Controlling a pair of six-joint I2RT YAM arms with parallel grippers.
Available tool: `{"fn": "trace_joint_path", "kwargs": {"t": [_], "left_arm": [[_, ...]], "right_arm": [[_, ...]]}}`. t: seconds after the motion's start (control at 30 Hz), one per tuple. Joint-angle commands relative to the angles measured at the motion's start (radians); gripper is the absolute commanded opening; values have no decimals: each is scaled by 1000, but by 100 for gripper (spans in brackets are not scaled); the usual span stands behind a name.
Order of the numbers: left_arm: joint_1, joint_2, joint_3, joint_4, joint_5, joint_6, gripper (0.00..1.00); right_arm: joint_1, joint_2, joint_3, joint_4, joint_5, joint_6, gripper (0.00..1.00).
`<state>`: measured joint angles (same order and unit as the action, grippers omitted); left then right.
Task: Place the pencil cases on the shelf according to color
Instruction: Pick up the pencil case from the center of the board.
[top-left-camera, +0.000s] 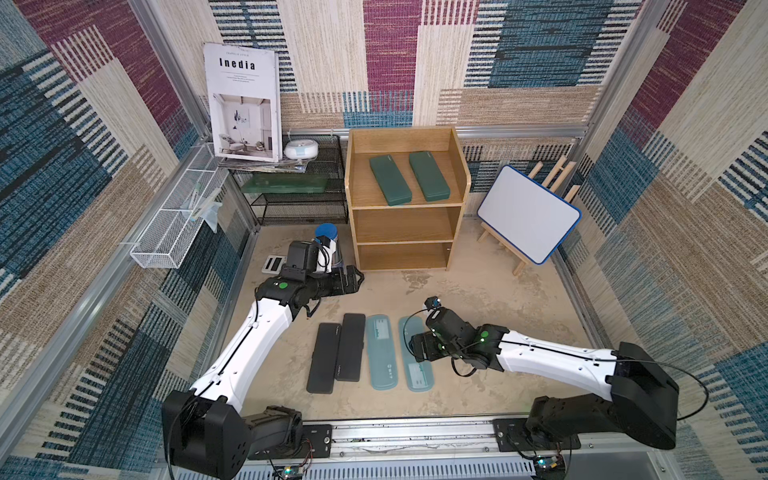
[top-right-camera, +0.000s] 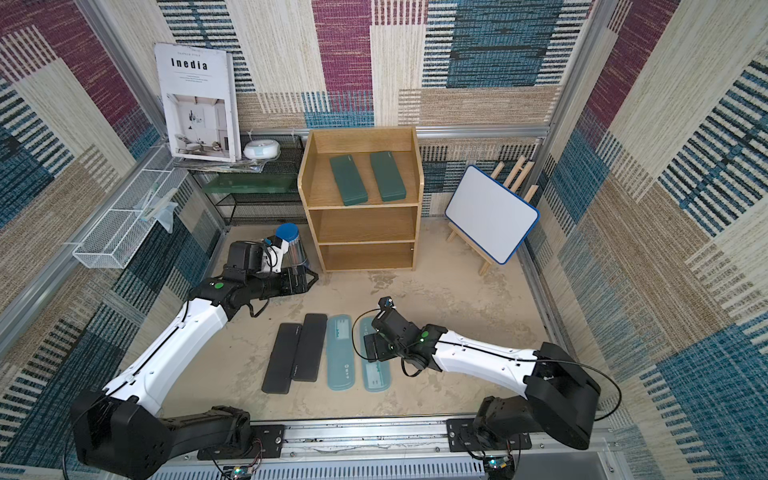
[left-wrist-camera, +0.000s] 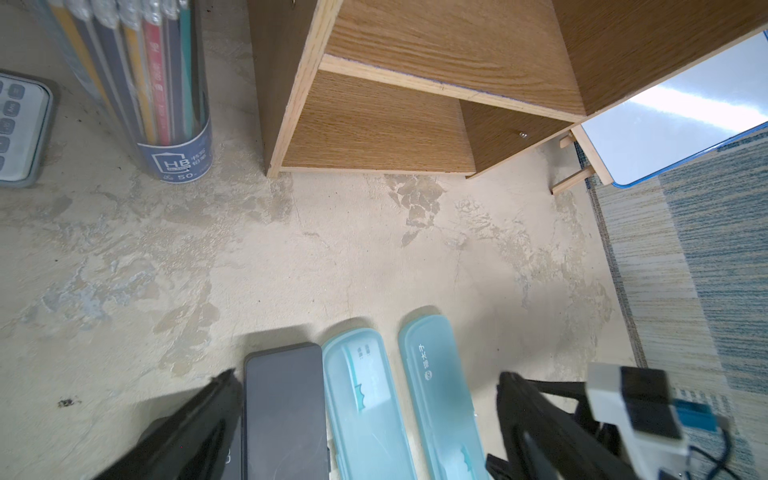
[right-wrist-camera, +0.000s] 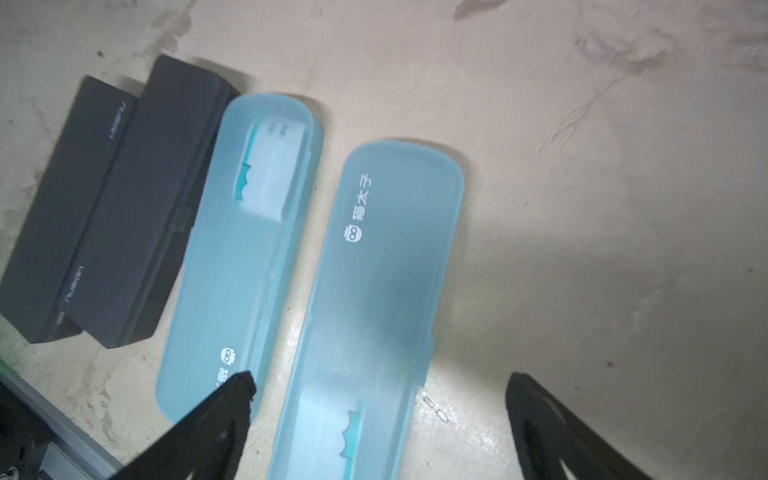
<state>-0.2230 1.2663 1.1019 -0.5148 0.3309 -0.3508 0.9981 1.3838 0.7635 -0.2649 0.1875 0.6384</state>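
Placement: two dark green flat rounded pencil cases lie on top tier of light-brown wooden shelf, likely one colour per tier | matte black pair and translucent light blue pair wait in row on bench | right arm bent low, jaws wide astride outer blue case, empty | left arm near shelf foot, jaws wide, empty

We find two pencil cases side by side on the top tier of the shelf, four more cases in a row on the table before it, and a board to its right.
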Motion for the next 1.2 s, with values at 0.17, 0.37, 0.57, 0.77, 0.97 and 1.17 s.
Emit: {"fn": "trace_joint_path", "kwargs": {"t": [0.17,0.37,0.57,0.77,0.97,1.17], "left_arm": [[1,-6,0,-5,-24,15,100],[1,-8,3,-11,-27,15,100],[1,-9,4,-11,-29,14,100],[1,-8,3,-12,-32,15,100],[1,-8,4,-19,-35,16,99],[1,-10,4,-17,-32,12,100]], "right_arm": [[68,170,100,-25,23,34,99],[77,248,123,-90,78,90,99],[77,259,93,-112,112,125,99],[75,184,60,-134,152,133,99],[76,67,62,-180,117,117,99],[81,-26,19,-249,17,152,99]]}}
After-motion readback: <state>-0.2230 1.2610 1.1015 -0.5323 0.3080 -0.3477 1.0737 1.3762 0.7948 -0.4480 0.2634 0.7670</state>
